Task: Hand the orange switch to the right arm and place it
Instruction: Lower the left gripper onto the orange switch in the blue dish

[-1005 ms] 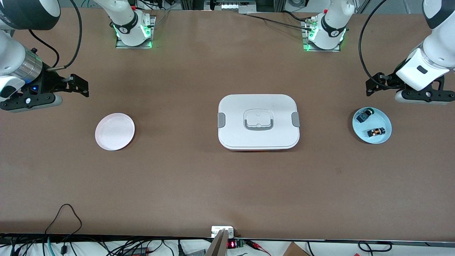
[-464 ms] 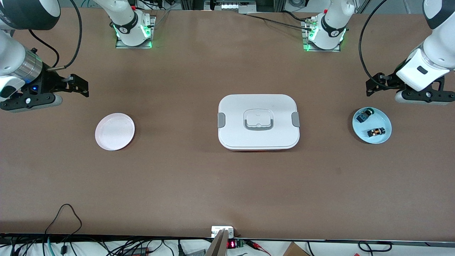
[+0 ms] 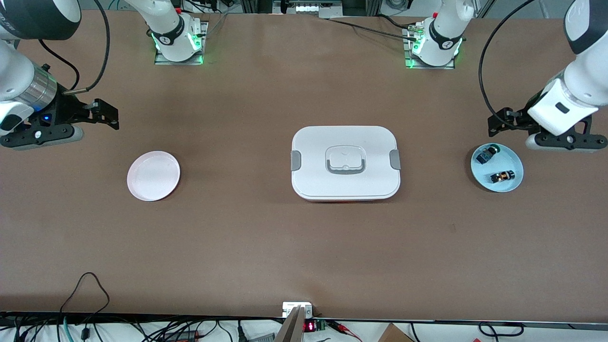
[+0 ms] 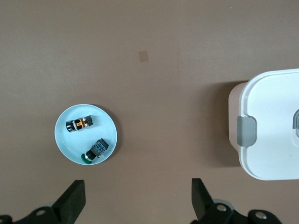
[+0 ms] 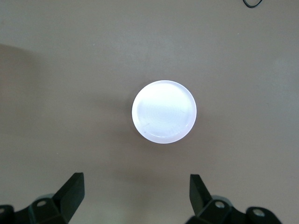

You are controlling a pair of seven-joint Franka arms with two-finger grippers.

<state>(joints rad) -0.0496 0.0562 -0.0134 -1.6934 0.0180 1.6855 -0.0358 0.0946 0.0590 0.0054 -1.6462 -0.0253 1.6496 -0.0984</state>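
Orange switch [image 3: 502,176] inside blue plate's rim [image 3: 519,164], left claw [image 4: 135,200] above — released, right claw [image 5: 135,198] released too.

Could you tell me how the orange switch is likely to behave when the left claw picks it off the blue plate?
The orange switch looks tiny and hard-bodied, so probably stiff and light. It lies on its side on the blue plate, with a rounded barrel, so a nudge may roll it. The open left claw spans far wider; a poor pinch could let it slip.
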